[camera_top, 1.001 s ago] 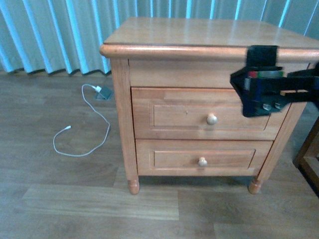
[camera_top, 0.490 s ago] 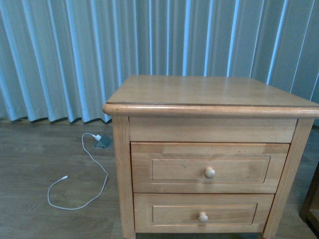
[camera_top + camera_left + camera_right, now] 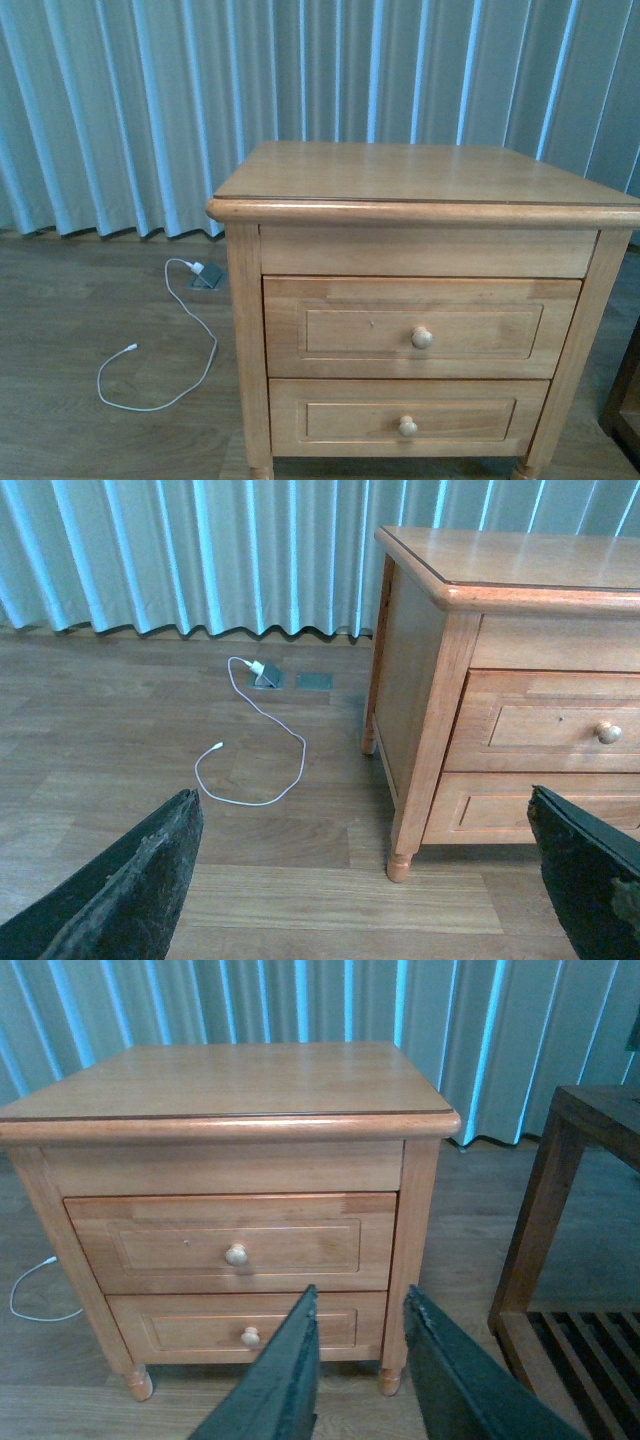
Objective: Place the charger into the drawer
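Neither arm shows in the front view. The left gripper (image 3: 365, 880) hangs low over the wooden floor (image 3: 120, 720) with its jaws wide apart and nothing between them. The right gripper (image 3: 360, 1380) faces the nightstand (image 3: 420, 180) with its jaws a narrow gap apart, empty. The drawer (image 3: 420, 328), the upper of two, is closed, its round knob (image 3: 422, 338) facing out. The charger is at the floor outlet left of the nightstand. A thin white cable (image 3: 160, 390) lies looped on the floor left of the nightstand.
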Robot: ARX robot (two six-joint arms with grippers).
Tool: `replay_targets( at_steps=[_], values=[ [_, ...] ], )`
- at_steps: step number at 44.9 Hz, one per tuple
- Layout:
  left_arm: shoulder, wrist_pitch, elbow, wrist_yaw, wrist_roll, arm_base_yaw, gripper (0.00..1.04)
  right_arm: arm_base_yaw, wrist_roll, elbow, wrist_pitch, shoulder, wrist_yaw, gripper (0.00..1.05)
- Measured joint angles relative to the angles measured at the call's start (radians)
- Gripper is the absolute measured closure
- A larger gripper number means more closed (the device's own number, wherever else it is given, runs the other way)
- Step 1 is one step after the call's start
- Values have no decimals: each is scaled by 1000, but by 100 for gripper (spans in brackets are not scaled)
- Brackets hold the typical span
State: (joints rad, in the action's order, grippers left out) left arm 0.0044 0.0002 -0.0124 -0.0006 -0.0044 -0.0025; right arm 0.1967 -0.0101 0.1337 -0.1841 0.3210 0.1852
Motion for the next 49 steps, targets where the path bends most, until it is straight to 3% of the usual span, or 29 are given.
replay_targets(
  at_steps=[7,9,12,14,19,24,49],
  values=[
    [0,0,0,0,0,0,6,-52,5,-32,12,-48,-47,104],
    [0,0,0,0,0,0,6,-66,6,-39,16,-59,-64,103],
    [0,0,0,0,0,0,6,-160,7,-53,32,-85,-174,103],
    [0,0,0,0,0,0,6,-187,7,-58,35,-98,-175,103],
    [0,0,0,0,0,0,6,-193,7,-74,46,-126,-183,103],
    [0,0,0,0,0,0,6,-195,7,-89,185,-260,-187,103],
    [0,0,0,-1,0,0,6,-195,7,-128,185,-315,-187,103]
  ],
)
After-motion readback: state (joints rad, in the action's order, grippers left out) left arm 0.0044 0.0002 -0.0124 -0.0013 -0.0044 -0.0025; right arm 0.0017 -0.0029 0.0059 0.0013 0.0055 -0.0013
